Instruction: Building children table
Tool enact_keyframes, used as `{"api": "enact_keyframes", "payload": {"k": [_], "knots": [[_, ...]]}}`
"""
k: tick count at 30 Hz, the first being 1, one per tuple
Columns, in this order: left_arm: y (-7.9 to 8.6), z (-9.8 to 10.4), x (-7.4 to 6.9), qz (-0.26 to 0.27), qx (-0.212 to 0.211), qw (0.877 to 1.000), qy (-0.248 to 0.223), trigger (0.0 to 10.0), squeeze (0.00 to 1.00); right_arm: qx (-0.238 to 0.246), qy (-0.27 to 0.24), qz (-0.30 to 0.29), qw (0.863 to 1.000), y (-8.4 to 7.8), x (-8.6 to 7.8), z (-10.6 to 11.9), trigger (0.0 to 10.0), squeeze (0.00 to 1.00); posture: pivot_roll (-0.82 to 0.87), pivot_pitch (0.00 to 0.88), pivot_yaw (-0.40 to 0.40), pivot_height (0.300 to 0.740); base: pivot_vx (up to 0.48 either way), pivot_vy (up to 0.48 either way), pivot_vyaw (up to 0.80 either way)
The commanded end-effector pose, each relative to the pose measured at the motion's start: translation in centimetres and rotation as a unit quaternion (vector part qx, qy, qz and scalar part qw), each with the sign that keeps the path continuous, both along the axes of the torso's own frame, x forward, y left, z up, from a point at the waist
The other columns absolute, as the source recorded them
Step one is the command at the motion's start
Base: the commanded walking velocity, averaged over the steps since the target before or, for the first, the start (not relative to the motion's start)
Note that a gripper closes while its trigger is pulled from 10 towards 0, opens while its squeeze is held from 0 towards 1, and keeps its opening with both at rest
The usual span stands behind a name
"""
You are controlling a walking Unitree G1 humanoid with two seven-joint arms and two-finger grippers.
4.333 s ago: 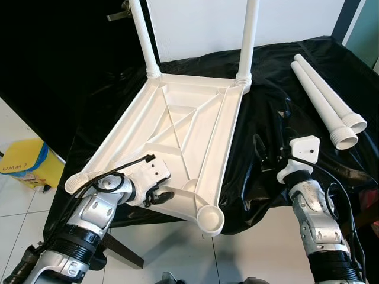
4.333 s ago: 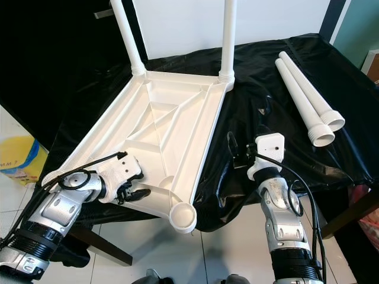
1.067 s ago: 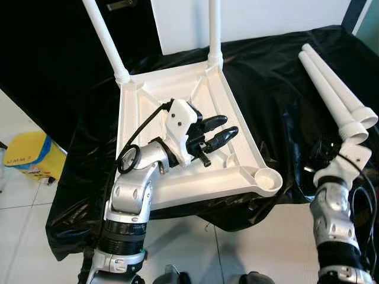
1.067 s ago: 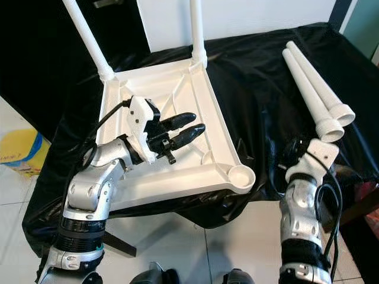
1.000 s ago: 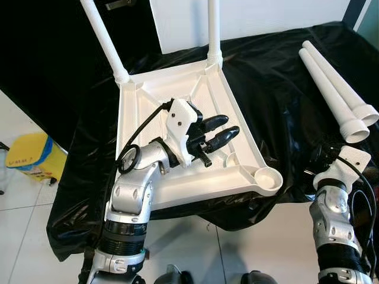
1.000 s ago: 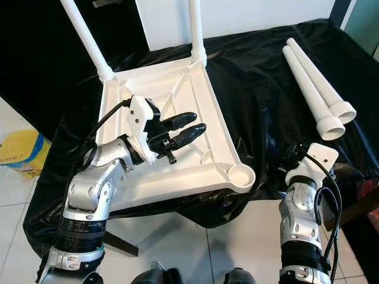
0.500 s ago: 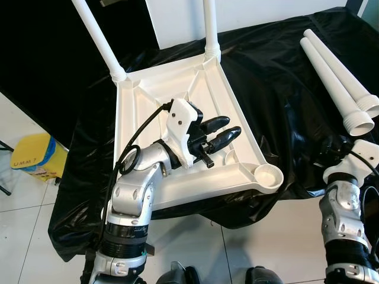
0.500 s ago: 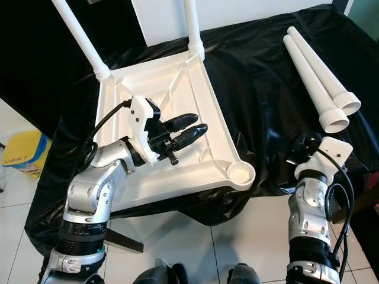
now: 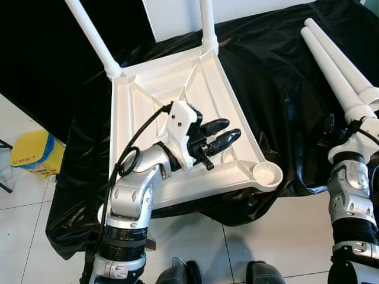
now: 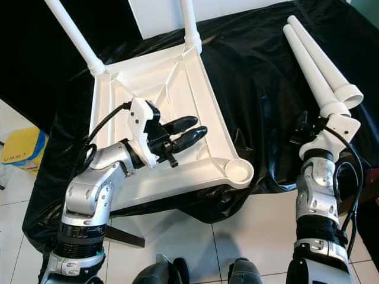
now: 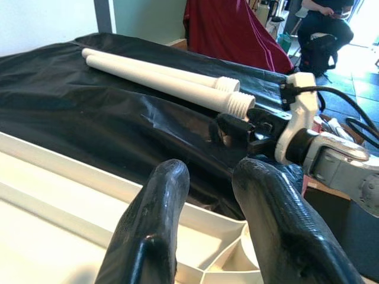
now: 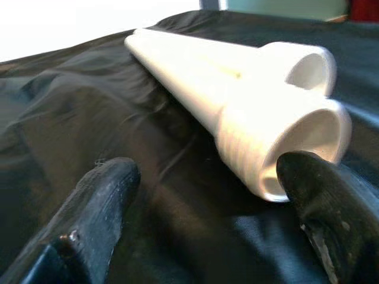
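- The white plastic children's tabletop (image 9: 177,106) lay upside down on the black plastic sheet (image 9: 278,77) that covered the work surface, its ribbed underside facing up.
- Two white tubular legs already stood in the far corner sockets: one far-left leg (image 9: 89,35) and one far-right leg (image 9: 207,23), both rising out of the picture.
- The empty round socket (image 9: 267,175) at the near right corner of the tabletop lay open, close to the sheet's front edge.
- The left gripper (image 9: 222,135) hovered over the near half of the tabletop, pointing toward the robot's right; its two black fingers (image 11: 160,225) stood slightly parted with a narrow gap and nothing between them.
- Two loose white plastic legs (image 10: 314,65) with threaded ends lay side by side, touching, on the sheet well to the right of the tabletop.
- The right gripper (image 12: 207,213) sat at the threaded open end of the nearer loose leg (image 12: 249,130); its fingers (image 12: 100,201) were spread wide, the right one in front of that end's opening, not visibly clamping it.
- A yellow container (image 9: 29,155) rested on the white tiled floor (image 9: 23,236) to the robot's left.
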State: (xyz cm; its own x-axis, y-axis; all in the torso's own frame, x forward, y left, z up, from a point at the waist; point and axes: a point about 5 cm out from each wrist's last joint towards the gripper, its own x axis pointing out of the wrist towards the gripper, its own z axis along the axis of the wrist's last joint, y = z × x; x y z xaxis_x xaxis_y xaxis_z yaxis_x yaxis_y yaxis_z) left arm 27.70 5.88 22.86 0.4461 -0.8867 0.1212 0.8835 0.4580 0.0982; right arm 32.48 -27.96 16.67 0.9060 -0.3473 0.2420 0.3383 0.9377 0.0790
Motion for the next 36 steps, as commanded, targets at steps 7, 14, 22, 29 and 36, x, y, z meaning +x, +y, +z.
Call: {"api": "enact_keyframes", "payload": {"k": [7,14,22,29,36], "knots": [[0.9,-0.1,0.4,0.077,-0.005,0.997,0.013,10.0,0.0,-0.002,0.012,0.06,0.998,0.9,1.5,0.4,10.0,0.0,-0.06,0.187,0.178,0.74,0.0,0.0,0.0],[0.9,0.0,0.3,0.083,-0.006,0.996,0.014,10.0,0.0,0.003,0.036,0.106,0.994,1.2,3.0,0.7,10.0,0.0,-0.05,0.194,0.178,0.74,0.0,0.0,0.0],[0.5,0.0,0.2,0.087,-0.011,0.996,0.017,10.0,0.0,0.009,0.037,0.112,0.993,0.7,3.9,1.5,0.0,0.0,-0.05,0.216,0.163,0.74,0.0,0.0,0.0],[0.7,-0.1,0.3,0.107,-0.014,0.994,0.025,10.0,0.0,-0.011,0.02,0.152,0.988,1.7,4.3,2.0,0.0,0.0,-0.05,0.227,0.147,0.74,0.0,0.0,0.0],[1.1,-0.4,1.1,0.141,-0.014,0.989,0.047,10.0,0.0,-0.032,0.001,0.176,0.984,2.7,4.1,2.0,0.0,0.0,-0.06,0.211,0.131,0.74,0.0,0.0,0.0]]}}
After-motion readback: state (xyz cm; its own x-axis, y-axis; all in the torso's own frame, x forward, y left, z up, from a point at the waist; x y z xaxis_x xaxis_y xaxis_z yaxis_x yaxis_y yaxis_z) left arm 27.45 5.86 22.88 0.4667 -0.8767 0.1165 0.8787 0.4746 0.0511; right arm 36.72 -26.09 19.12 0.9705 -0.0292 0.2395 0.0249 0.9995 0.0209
